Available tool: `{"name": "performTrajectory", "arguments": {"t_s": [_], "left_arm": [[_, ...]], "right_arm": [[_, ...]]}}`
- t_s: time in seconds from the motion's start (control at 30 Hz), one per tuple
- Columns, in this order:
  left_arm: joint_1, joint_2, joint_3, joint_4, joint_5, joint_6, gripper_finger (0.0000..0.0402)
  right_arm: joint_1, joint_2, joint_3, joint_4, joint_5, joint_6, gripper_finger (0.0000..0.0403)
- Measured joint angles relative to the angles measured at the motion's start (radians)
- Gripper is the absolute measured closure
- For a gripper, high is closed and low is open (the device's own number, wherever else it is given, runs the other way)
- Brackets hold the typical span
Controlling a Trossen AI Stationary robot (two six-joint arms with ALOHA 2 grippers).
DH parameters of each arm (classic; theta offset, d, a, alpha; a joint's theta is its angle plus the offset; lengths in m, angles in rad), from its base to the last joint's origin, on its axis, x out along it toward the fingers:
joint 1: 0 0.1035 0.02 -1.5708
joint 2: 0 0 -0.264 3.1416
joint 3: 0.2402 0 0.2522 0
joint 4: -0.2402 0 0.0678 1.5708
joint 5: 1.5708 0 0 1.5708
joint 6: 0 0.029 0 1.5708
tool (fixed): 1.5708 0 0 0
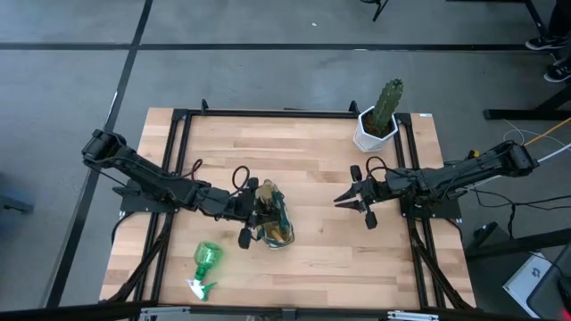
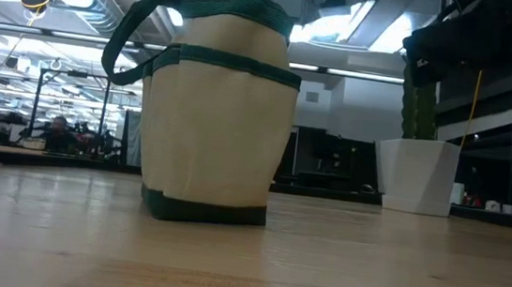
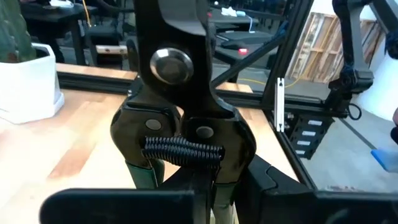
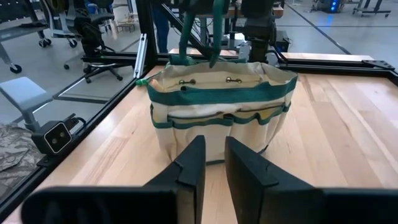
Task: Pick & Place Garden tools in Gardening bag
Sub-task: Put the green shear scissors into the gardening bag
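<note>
The cream gardening bag (image 1: pixel 277 223) with green trim stands upright on its base near the table's middle; it also shows in the low view (image 2: pixel 217 111) and the right wrist view (image 4: pixel 221 102). My left gripper (image 1: pixel 254 214) is at the bag's left rim, shut on the dark pruning shears (image 3: pixel 180 81). The green spray bottle (image 1: pixel 205 260) lies on its side near the front left. My right gripper (image 1: pixel 352 203) is open and empty to the right of the bag, pointing at it. The rake and trowel cannot be made out. My left gripper holds the pruning shears at their handle end, just below the coil spring (image 3: pixel 183 152). The gripper's own body hides the place of contact. The shears stand upright across the fingers, with the pivot bolt (image 3: pixel 172 64) above them.
A cactus in a white faceted pot (image 1: pixel 376 125) stands at the far right of the table, also in the low view (image 2: pixel 418 173). Bare wood lies between the bag and my right gripper (image 4: pixel 214 165) and along the near edge.
</note>
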Motion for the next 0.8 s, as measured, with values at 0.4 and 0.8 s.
{"name": "performTrajectory", "arguments": {"t_s": [0.4,0.8], "left_arm": [[-0.024,0.036,0.000,-0.034,-0.005,-0.001,0.0368],[-0.009,0.020,0.000,-0.153,-0.086,-0.105,0.0329]], "right_arm": [[0.000,0.000,0.000,0.001,-0.002,0.000,0.0341],[-0.001,0.000,0.000,-0.015,-0.002,0.000,0.0341]]}}
